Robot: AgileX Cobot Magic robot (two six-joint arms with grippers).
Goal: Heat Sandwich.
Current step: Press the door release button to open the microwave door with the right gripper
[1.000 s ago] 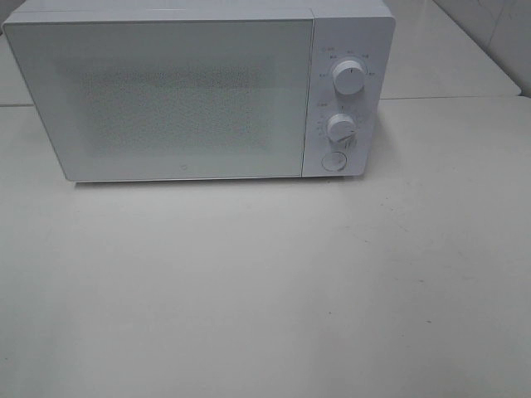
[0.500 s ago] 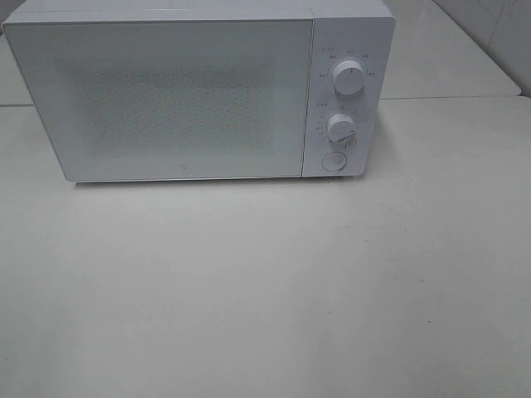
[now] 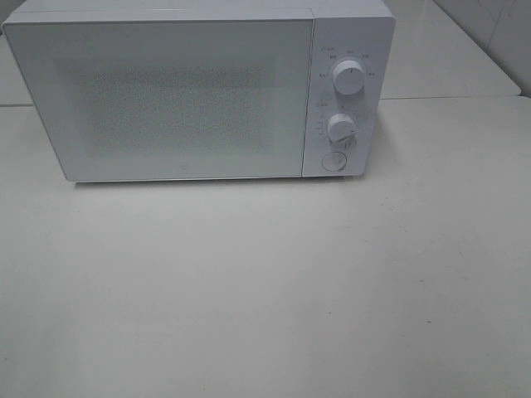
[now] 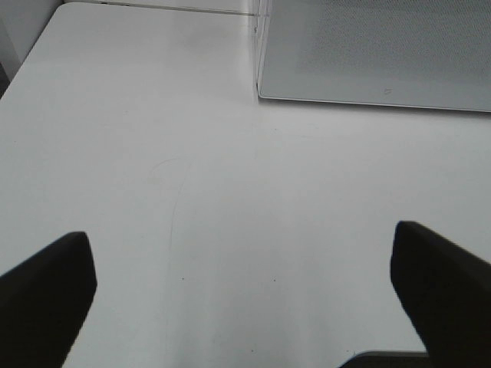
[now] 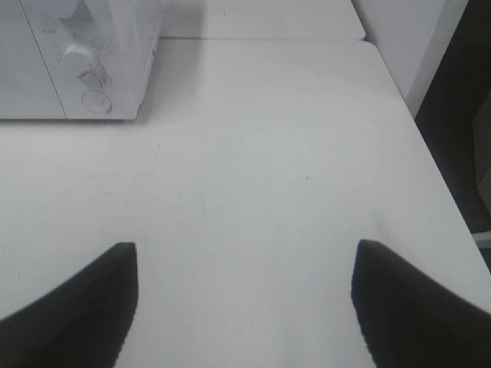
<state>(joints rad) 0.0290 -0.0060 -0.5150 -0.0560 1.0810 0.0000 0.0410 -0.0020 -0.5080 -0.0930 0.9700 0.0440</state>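
The sandwich is out of view in every frame. A white microwave (image 3: 199, 91) stands at the back of the table with its door shut; two knobs and a round button (image 3: 333, 162) sit on its right panel. My left gripper (image 4: 242, 284) hangs open over bare table in front of the microwave's (image 4: 376, 50) lower left corner, nothing between its dark fingers (image 4: 46, 291). My right gripper (image 5: 244, 295) is open too, above bare table to the right of the microwave's control panel (image 5: 84, 65). Neither arm shows in the exterior high view.
The white table (image 3: 265, 290) stretches in front of the microwave. A second table (image 3: 448, 58) joins behind at the right. In the right wrist view the table's right edge (image 5: 430, 146) drops to a dark floor.
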